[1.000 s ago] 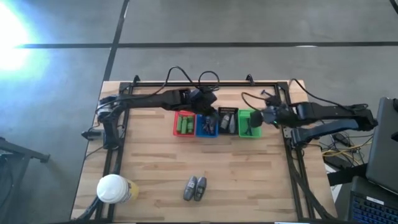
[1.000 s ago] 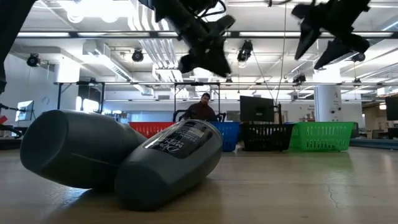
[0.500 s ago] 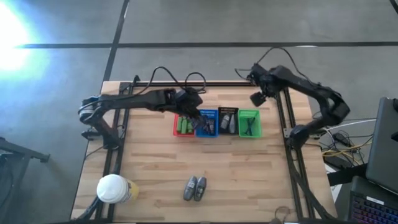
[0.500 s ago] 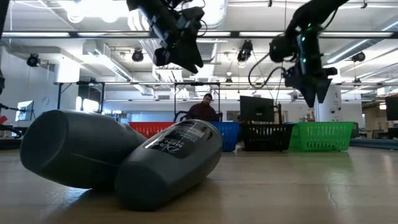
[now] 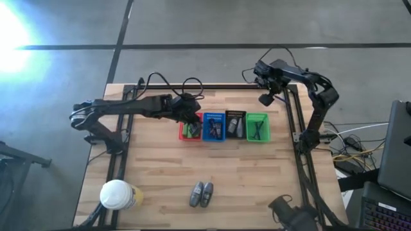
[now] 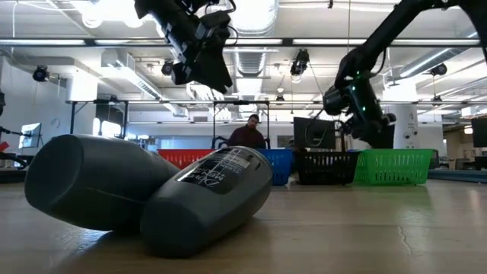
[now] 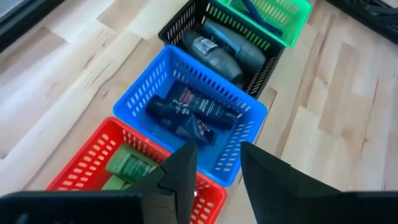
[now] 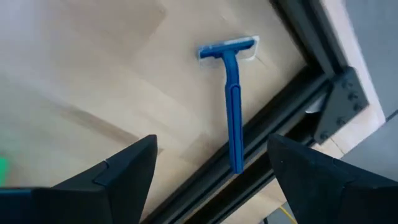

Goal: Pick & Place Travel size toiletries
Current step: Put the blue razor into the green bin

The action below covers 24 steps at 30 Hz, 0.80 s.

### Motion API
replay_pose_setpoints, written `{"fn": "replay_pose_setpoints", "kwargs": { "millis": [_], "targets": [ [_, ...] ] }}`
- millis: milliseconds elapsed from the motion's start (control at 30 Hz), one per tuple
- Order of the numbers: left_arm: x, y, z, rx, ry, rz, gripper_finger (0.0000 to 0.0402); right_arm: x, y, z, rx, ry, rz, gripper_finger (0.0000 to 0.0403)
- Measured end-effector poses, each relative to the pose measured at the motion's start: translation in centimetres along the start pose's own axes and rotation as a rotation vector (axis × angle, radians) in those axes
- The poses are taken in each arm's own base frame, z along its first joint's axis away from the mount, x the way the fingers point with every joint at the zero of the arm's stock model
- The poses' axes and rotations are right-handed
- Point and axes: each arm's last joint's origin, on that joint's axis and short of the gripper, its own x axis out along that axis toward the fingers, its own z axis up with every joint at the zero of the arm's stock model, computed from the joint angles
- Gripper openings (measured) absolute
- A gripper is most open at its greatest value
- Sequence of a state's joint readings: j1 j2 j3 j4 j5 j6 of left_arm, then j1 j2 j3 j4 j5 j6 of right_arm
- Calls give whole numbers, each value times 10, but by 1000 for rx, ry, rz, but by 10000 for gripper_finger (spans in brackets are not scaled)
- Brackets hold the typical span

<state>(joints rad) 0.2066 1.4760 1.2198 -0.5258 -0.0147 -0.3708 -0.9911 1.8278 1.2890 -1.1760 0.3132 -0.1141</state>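
Wooden table (image 5: 160, 173): my left gripper (image 7: 214, 165) has withdrawn over the red basket (image 5: 189, 130), slightly open, empty. My right gripper (image 8: 211, 165), wide open, has swung far-right over a blue razor (image 8: 231, 93). Two grey bottles (image 5: 201, 194) remain near.

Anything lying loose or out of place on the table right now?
Yes. A blue plastic razor lies on the bare wood against the black frame rail, under the open right gripper, outside the baskets. Two grey oval bottles also lie tipped together near the table's front.
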Motion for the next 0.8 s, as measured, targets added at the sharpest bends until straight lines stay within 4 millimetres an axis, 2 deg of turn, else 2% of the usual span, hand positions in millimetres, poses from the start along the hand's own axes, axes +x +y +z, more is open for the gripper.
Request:
{"fn": "replay_pose_setpoints", "kwargs": {
  "millis": [300, 500, 800],
  "targets": [
    [-4, 1, 1, 16, -13, -1, 128, 32, -4, 16, -30, 53, -41, 281],
    [-4, 2, 2, 15, -15, 1, 128, 46, -3, 22, -15, 97, -60, 250],
    [-6, 4, 3, 11, -21, 3, 129, 63, -2, 28, -88, 174, -53, 210]
  ]
}}
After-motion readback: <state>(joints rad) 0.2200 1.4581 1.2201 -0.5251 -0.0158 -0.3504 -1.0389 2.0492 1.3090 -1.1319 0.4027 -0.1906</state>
